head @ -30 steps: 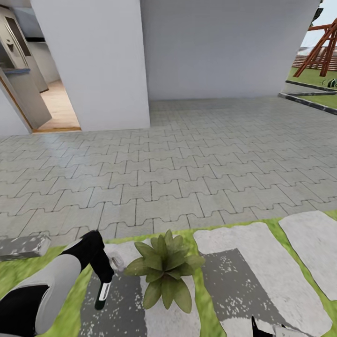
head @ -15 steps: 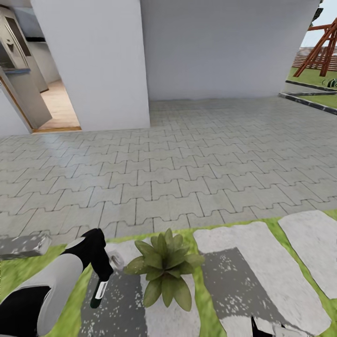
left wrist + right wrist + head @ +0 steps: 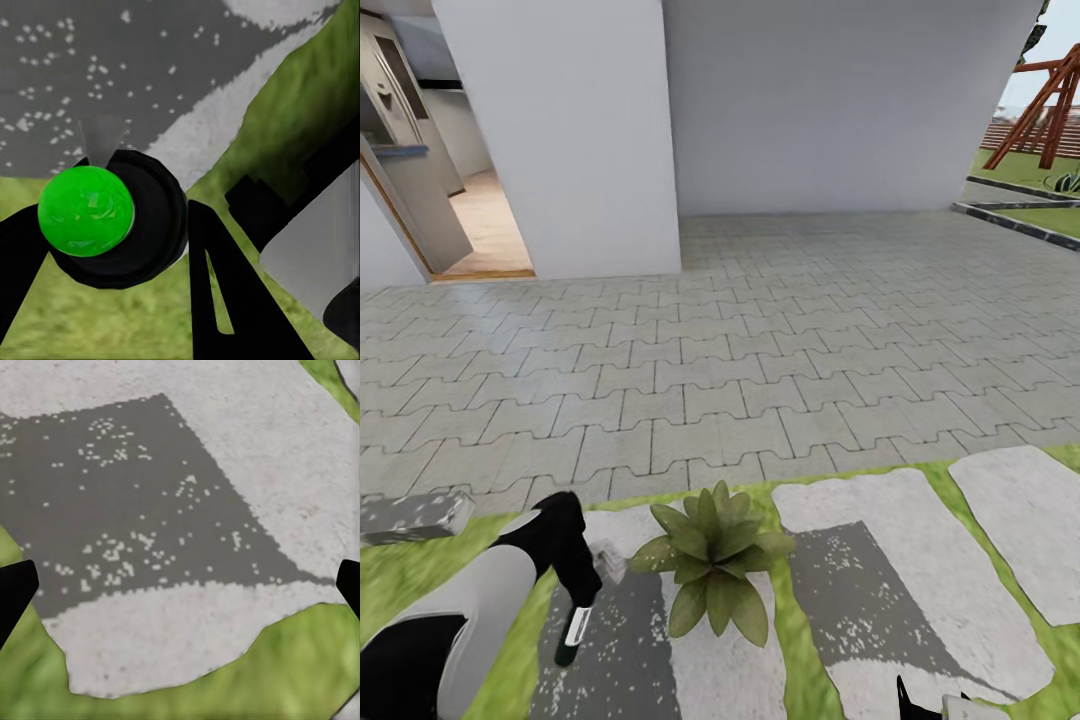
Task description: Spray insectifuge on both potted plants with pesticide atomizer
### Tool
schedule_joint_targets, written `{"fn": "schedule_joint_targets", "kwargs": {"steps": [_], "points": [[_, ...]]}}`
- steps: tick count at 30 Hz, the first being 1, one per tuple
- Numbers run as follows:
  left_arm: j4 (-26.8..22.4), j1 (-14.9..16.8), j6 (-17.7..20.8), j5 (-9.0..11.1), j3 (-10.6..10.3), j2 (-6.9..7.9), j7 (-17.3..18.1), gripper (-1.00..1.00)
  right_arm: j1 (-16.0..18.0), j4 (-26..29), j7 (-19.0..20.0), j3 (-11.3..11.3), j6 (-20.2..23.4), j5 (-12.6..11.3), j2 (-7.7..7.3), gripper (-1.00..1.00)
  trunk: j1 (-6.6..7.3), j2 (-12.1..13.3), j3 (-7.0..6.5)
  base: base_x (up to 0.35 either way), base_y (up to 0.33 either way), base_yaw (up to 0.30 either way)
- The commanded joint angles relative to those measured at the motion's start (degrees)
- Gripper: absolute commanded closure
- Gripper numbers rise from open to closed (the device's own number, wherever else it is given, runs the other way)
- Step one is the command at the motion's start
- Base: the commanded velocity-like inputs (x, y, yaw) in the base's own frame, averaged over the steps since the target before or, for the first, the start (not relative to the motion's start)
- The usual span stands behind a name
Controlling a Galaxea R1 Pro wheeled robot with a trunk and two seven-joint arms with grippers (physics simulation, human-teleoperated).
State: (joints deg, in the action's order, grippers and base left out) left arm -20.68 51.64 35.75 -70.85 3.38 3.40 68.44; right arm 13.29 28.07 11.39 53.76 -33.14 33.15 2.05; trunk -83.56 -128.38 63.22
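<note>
One potted plant [image 3: 712, 562], a low rosette of pointed green leaves, sits on a grey stepping stone [image 3: 880, 590] in the garden lawn. Just left of it my left gripper [image 3: 582, 592] is shut on the pesticide atomizer [image 3: 573, 632], a slim white bottle hanging with its dark end pointing down at the stone. In the left wrist view the atomizer [image 3: 97, 214] appears end-on, a green cap in a black ring, between the black fingers [image 3: 217, 292]. My right gripper [image 3: 930, 706] is low at the frame's bottom edge; in its wrist view the right gripper [image 3: 181, 585] is open over bare stone.
Interlocking grey paving [image 3: 760, 340] stretches beyond the lawn to a white house wall [image 3: 830, 100]. An open doorway [image 3: 470, 220] is at far left, a wooden frame [image 3: 1050, 110] at far right. A grey block [image 3: 410, 517] lies left of my arm. More stepping stones [image 3: 1015, 530] lie to the right.
The view has shifted slightly. My left gripper with the atomizer has drifted a little to the left and down, away from the plant.
</note>
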Motion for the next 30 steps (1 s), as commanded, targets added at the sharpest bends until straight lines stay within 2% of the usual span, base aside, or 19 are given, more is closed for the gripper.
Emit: {"fn": "schedule_joint_targets", "kwargs": {"steps": [1, 5, 14, 18, 24, 27, 30], "points": [[-0.2, 0.2, 0.5, -0.5, 0.3, -0.06, 1.9, 1.00, 0.1, 0.1, 0.5, 0.5, -0.2, 0.2, 0.06, -1.00, 0.01, 0.0, 0.05, 0.000, 0.000, 0.000], [-1.8, 0.1, 0.4, -0.7, 0.2, 0.54, 3.6, 1.00, 0.1, 0.1, 0.5, 0.5, -0.2, 0.2, 0.06, -1.00, 0.01, 0.0, 0.05, 0.000, 0.000, 0.000], [-2.5, -1.8, 0.1, -0.8, 0.1, 2.55, 3.4, 1.00, 0.1, 0.1, 0.5, 0.5, -0.2, 0.2, 0.06, -1.00, 0.01, 0.0, 0.05, 0.000, 0.000, 0.000], [-2.8, -2.8, -0.3, -0.7, 0.1, 2.39, 3.4, 1.00, 0.1, 0.1, 0.5, 0.5, -0.2, 0.2, 0.07, -1.00, 0.01, 0.0, 0.05, 0.000, 0.000, 0.000], [-3.1, -1.4, -0.2, -0.7, 0.3, 1.81, 3.5, 1.00, 0.1, 0.1, 0.5, 0.5, -0.2, 0.2, 0.07, -1.00, 0.01, 0.0, 0.05, 0.000, 0.000, 0.000], [-6.8, -0.3, 0.0, -0.7, 0.3, 1.86, 3.9, 1.00, 0.1, 0.1, 0.5, 0.5, -0.2, 0.2, 0.06, -1.00, 0.01, 0.0, 0.05, 0.000, 0.000, 0.000], [-7.5, -0.8, 0.0, -0.6, 0.2, 1.87, 4.1, 1.00, 0.1, 0.1, 0.5, 0.5, -0.2, 0.2, 0.06, -1.00, 0.01, 0.0, 0.05, 0.000, 0.000, 0.000]]}}
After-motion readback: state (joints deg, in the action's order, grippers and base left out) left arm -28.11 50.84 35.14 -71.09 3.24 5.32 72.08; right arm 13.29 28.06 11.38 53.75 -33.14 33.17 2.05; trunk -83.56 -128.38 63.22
